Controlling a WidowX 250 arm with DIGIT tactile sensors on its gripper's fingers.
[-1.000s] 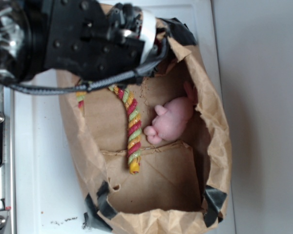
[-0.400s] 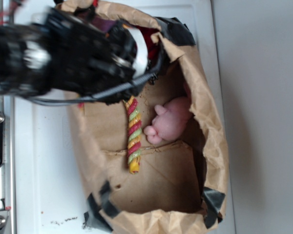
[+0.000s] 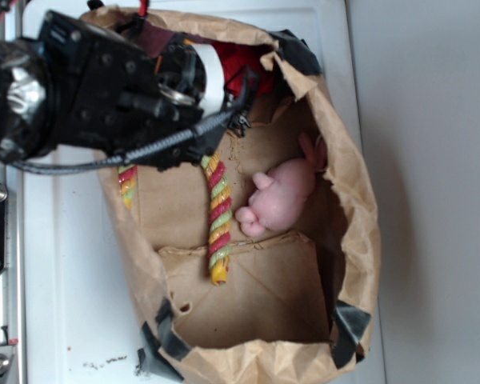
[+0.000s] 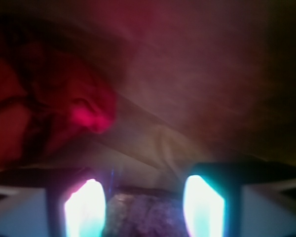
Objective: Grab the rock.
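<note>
Brown-grey and pitted, the rock (image 4: pixel 143 215) sits at the bottom centre of your wrist view, directly between the spread fingers of your claw (image 4: pixel 144 207), with the red wad (image 4: pixel 64 116) at upper left.

In the exterior view the robot arm (image 3: pixel 88 88) covers the far left corner of the paper bag (image 3: pixel 356 232) and most of the red wad (image 3: pixel 244 60); the rock is hidden there. In the blurred wrist view the rock (image 4: pixel 145 217) is cut off by the bottom edge between two glaring fingers (image 4: pixel 84 210), so contact is unclear.
</note>
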